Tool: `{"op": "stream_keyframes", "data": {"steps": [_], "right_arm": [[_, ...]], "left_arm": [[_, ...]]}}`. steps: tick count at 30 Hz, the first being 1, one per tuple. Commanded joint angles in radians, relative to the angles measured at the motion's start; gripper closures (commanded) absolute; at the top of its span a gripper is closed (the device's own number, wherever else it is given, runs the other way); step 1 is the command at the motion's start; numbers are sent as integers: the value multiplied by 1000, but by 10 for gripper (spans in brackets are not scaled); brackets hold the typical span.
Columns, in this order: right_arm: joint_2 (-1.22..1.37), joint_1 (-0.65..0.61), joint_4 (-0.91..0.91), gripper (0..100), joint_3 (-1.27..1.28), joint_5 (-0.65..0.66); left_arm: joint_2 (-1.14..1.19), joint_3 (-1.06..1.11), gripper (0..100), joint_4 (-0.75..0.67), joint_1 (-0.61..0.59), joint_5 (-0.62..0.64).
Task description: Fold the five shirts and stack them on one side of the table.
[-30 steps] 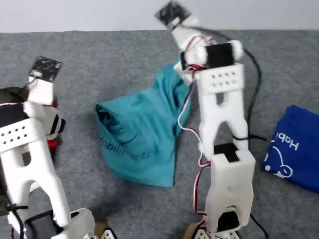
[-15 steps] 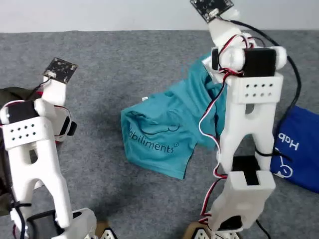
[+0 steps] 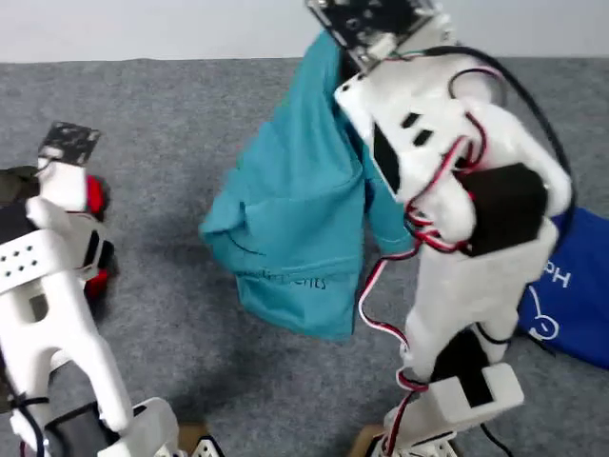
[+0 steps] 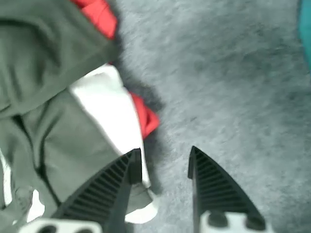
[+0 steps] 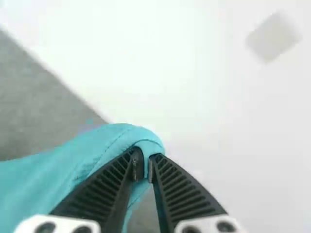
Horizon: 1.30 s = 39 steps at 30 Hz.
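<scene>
A teal shirt (image 3: 295, 209) hangs lifted over the middle of the grey table, its lower edge still down near the surface. My right gripper (image 5: 142, 163) is shut on the teal shirt's (image 5: 58, 179) top edge, high near the table's far side. My left gripper (image 4: 160, 162) stands open at the left side, above the edge of a heap of shirts: dark green (image 4: 43, 63), white (image 4: 104, 109) and red (image 4: 146, 121). A folded blue shirt (image 3: 571, 290) lies at the right edge.
The table is covered in grey carpet-like cloth (image 3: 171, 314). A white wall (image 3: 143, 29) runs behind the far edge. The right arm's tall white body (image 3: 466, 276) stands between the teal shirt and the blue shirt.
The right arm has raised the teal shirt from the table so it now hangs. The left arm has shifted slightly left toward the heap.
</scene>
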Motion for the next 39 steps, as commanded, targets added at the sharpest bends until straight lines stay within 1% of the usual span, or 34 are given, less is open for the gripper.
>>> {"op": "stream_keyframes", "data": {"steps": [1,5,7,11,13,15,19,23,25,26,28,32,33,36,39], "right_arm": [[-51,120,-38,989,-43,66],[-54,295,-67,989,-72,89],[-53,355,-104,989,-109,112],[-53,361,-189,989,-135,192],[-53,312,-220,989,-130,209],[-44,245,-213,989,-124,209],[-15,18,-148,989,-9,193],[50,-251,-81,989,186,55],[107,-360,-76,987,298,32],[136,-394,-74,984,347,31],[183,-418,-73,953,390,15],[222,-389,-28,834,390,-127],[222,-380,-5,819,390,-147],[219,-337,82,822,388,-157],[219,-262,189,822,371,-160]], "left_arm": [[-57,-39,845,3,-68,-31],[-121,-31,845,-38,-107,-29],[-152,-31,845,-55,-112,-26],[-198,-30,845,-72,-107,-26],[-215,-7,845,-97,-107,-25],[-230,27,845,-117,-107,-25],[-281,91,845,-117,-107,-25],[-364,151,845,-118,-109,-25],[-411,176,845,-118,-112,-25],[-436,188,845,-118,-112,-26],[-482,211,845,-118,-114,-29],[-568,269,845,-118,-114,-31],[-586,285,845,-118,-112,-31],[-635,325,844,-118,-109,-31],[-654,360,844,-118,-101,-31]]}}
